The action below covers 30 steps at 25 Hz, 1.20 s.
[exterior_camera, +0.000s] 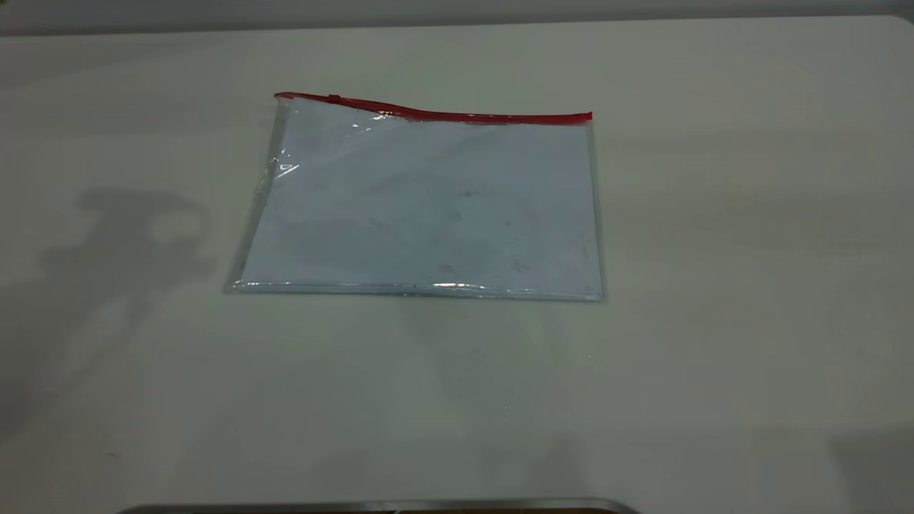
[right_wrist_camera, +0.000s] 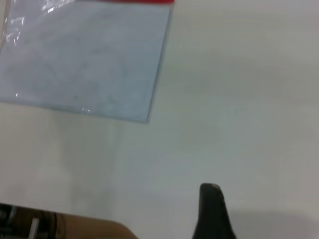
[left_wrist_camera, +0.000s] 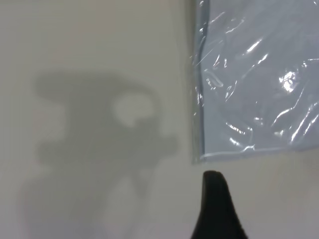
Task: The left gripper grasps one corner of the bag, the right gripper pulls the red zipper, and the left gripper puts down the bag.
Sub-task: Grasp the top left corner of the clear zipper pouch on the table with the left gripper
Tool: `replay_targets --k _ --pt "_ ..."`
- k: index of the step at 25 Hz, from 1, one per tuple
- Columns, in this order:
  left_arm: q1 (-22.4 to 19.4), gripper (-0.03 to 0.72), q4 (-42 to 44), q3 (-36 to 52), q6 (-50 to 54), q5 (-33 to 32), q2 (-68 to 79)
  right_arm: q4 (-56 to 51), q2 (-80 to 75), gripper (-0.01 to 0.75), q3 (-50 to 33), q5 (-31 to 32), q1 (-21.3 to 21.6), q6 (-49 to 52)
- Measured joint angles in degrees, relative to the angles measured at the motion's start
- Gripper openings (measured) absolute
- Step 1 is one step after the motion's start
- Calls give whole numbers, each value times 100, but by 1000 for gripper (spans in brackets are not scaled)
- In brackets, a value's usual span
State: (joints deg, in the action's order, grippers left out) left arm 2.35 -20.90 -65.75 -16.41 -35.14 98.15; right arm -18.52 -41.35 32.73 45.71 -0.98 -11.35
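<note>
Lying flat on the table (exterior_camera: 750, 285), the bag (exterior_camera: 428, 207) runs its long axis left to right — red zipper (exterior_camera: 457, 115) along the far edge. Nearer is the left gripper (left_wrist_camera: 218, 206), its one visible fingertip just short of a zipperless corner; the right gripper (right_wrist_camera: 212, 211) sits well clear, and both are open.

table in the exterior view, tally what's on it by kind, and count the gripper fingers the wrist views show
clear plastic bag: 1
red zipper strip on the bag's far edge: 1
red slider tab on the strip: 1
black left gripper finger, off the bag's corner: 1
black right gripper finger, apart from the bag: 1
total: 5
</note>
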Motion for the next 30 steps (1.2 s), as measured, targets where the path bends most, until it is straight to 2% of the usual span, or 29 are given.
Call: replay_targets --k 12,18,30 --pt "0 565 -773 -2110 -1120 -65 2709 -1046 -1492 572 0 -727 0 -1345" --pt "0 565 -1193 -3115 -1531 -179 3716 -1308 -2282 572 0 -986 0 -1704" --pt "0 565 -1826 -4276 -1987 -280 5155 -1484 -2649 572 7 -1263 0 -1933"
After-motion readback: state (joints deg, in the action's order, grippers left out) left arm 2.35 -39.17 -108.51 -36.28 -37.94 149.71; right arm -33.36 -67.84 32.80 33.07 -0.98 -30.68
